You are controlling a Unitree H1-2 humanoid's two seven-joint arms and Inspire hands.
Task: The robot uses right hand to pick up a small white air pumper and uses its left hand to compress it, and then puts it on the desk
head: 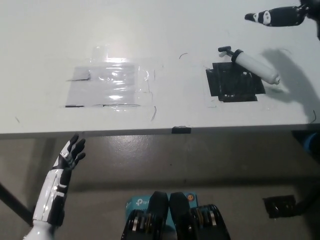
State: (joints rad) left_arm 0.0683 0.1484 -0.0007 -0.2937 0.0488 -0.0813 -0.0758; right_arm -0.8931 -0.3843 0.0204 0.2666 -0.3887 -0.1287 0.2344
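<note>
Air pump (254,65) lies free on table (165,35), half on black patch (233,84), axis diagonal, handle up-left. Right hand (274,17) above-right, nearer, empty; finger state: can't tell. Left hand (71,154) splayed low.

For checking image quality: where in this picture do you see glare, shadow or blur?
Head view: glare on the clear taped sheet; a soft broad shadow on the desk right of the white air pumper, which is sharp; the right hand at the top edge looks slightly blurred.
</note>
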